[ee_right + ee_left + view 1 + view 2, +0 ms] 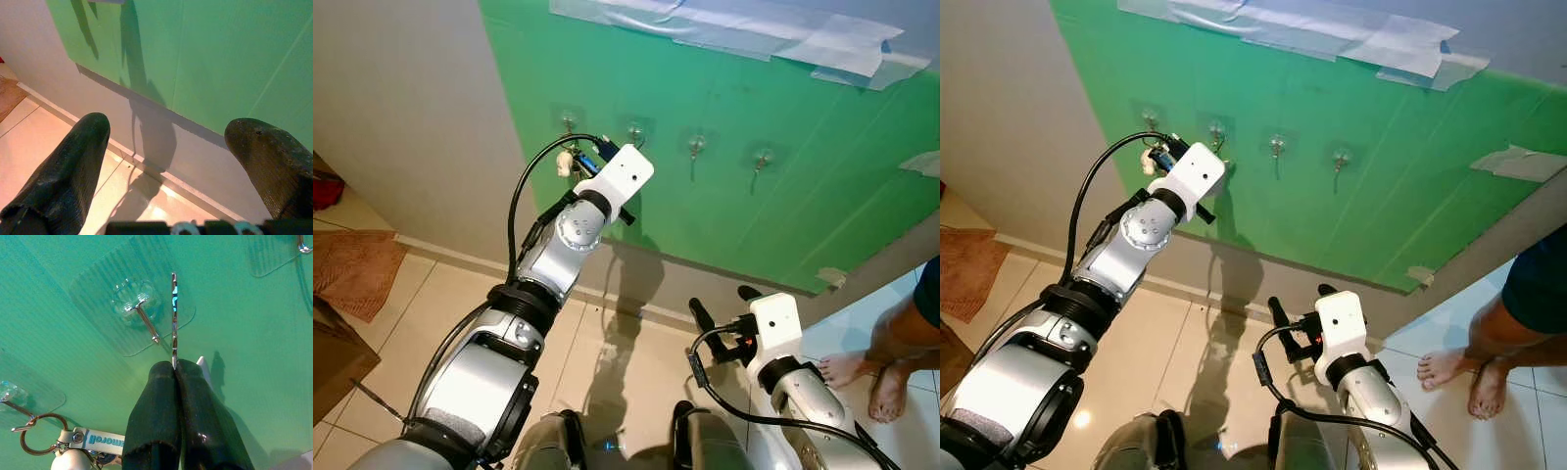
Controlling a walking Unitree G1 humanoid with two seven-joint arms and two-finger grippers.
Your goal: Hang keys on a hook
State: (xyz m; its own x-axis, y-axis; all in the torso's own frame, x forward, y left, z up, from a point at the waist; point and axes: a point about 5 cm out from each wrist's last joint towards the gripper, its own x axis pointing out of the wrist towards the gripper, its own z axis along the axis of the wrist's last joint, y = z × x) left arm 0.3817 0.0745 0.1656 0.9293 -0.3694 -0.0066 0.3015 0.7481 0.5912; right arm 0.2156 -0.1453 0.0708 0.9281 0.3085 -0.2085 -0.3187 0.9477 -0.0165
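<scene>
The left pincer (174, 369) pinches a key ring (173, 318) edge-on just beside a hook (145, 323) on the green board (783, 196), probably so the ring can slip over the prong. Another set of keys (73, 445) already hangs on the neighbouring hook (17, 406). The right pincer (166, 161) hangs spread, low over the floor (626, 352).

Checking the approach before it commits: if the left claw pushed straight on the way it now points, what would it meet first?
Probably the green board, just beside the clear adhesive hook. The left claw is shut on a key ring that would touch first; depth is unclear.
</scene>
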